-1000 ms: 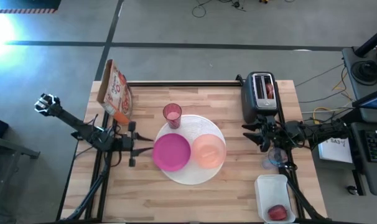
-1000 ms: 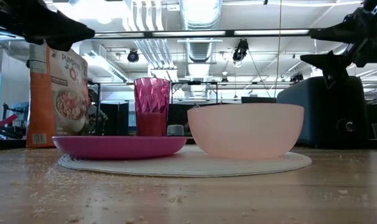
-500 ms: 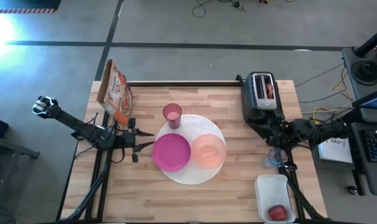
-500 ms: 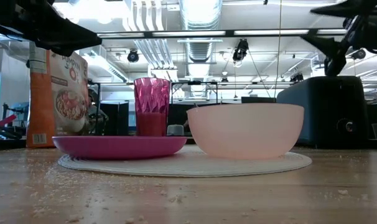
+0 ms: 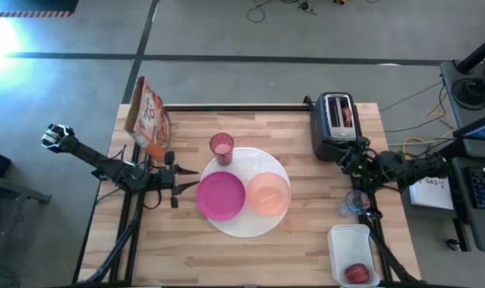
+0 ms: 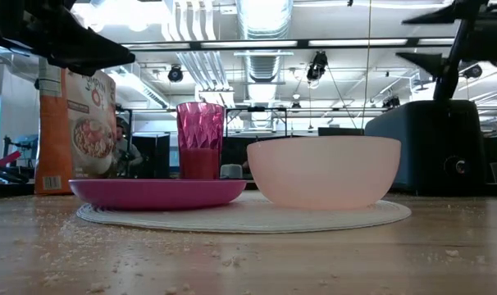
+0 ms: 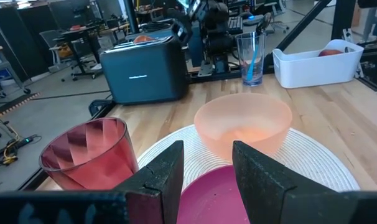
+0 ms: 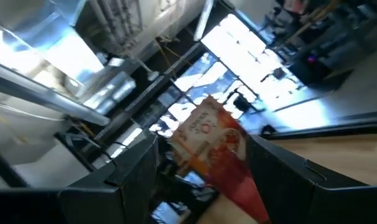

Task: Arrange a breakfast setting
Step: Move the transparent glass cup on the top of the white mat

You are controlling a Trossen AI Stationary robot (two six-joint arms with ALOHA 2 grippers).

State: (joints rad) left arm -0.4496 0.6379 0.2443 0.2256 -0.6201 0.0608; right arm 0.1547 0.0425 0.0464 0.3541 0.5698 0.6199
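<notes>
The white plate (image 5: pixel 246 218) lies mid-table and carries the magenta bowl (image 5: pixel 221 196) and the peach bowl (image 5: pixel 269 194). The pink tumbler (image 5: pixel 221 148) stands at the plate's far edge. The clear cup (image 5: pixel 354 202) holds the teal-handled spoon (image 7: pixel 255 55) and stands at the table's right. The red fruit (image 5: pixel 356 274) lies in the white tub (image 5: pixel 342 240). Something reddish-brown (image 5: pixel 346 114), maybe the bread, sits in a toaster slot. My left gripper (image 5: pixel 181 182) is open just left of the magenta bowl (image 7: pixel 213 199). My right gripper (image 5: pixel 348 157) is open above the table, by the toaster's near end, touching nothing.
The black-and-silver toaster (image 5: pixel 334 126) stands at the far right. A cereal box (image 5: pixel 149 118) stands at the far left, and it also shows in the right wrist view (image 8: pixel 213 149). Crumbs lie on the wooden table (image 6: pixel 150 254) in front of the plate.
My right gripper has risen and gone toward the table's far edge, from beside the clear cup to the toaster's near end. My left gripper has shifted a little toward the magenta bowl. The dishes have kept still.
</notes>
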